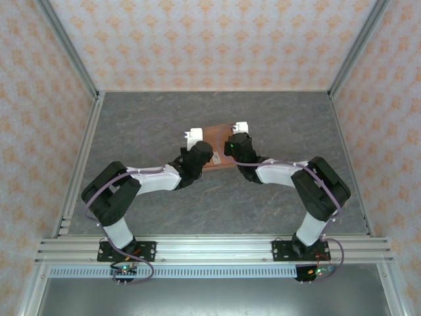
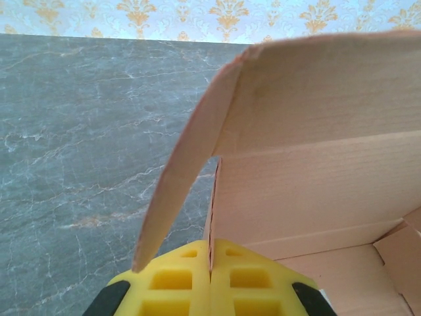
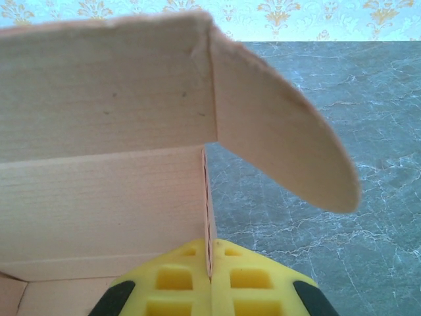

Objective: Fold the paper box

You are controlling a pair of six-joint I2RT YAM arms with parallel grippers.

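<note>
Paper box [image 1: 216,139] mid-table [image 1: 164,112]. My left gripper [image 2: 210,263] and right gripper [image 3: 209,263] each pinch a side wall. Lid [image 2: 316,85] upright, ear flaps [image 3: 283,151] loose. Judgement: keep both pinches level; tuck ears inside before lowering lid.

The left arm [image 1: 131,187] and right arm [image 1: 299,178] have white link shells between bulky black joints, thin purple cables [image 1: 283,164] looping along them, black bolted bases [image 1: 128,250] at 6 o'clock, a green wrist light [image 1: 231,143], and yellow fingers [image 2: 171,283] moulded with square recesses.
</note>
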